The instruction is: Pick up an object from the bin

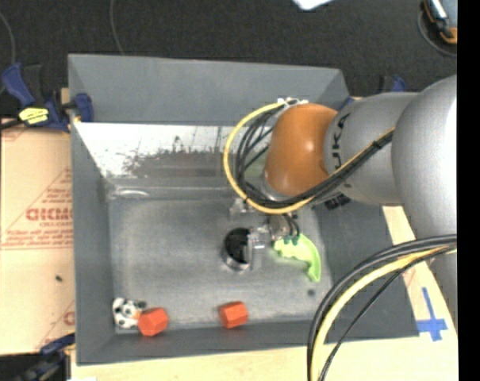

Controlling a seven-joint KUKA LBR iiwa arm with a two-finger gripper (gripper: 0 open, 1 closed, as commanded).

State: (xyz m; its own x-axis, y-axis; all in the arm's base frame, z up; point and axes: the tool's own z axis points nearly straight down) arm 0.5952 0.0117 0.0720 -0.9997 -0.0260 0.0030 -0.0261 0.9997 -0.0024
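Camera view, and the gripper (263,243) sits low over the middle of the grey bin (160,244), tucked under the orange wrist cover (301,149) and its looped cables (238,145). Two candidates flank it: a black round thing (238,249) close against its 9 o'clock side, and a pale green curved piece (301,258) just beside it at 4 o'clock. Which one it's after, I can't say. As for the fingers, the wrist hides them, so apart or together cannot be told, and nothing is seen clamped between them. To do this well, I'd judge: centre on one item only, straddle it squarely, keep the neighbour out of the close, then lift straight up. Well apart along the near wall are a black-and-white ball (126,313) with an orange cube (152,322) just beside it at 7 o'clock, and a second orange cube (234,314) at 6 o'clock.
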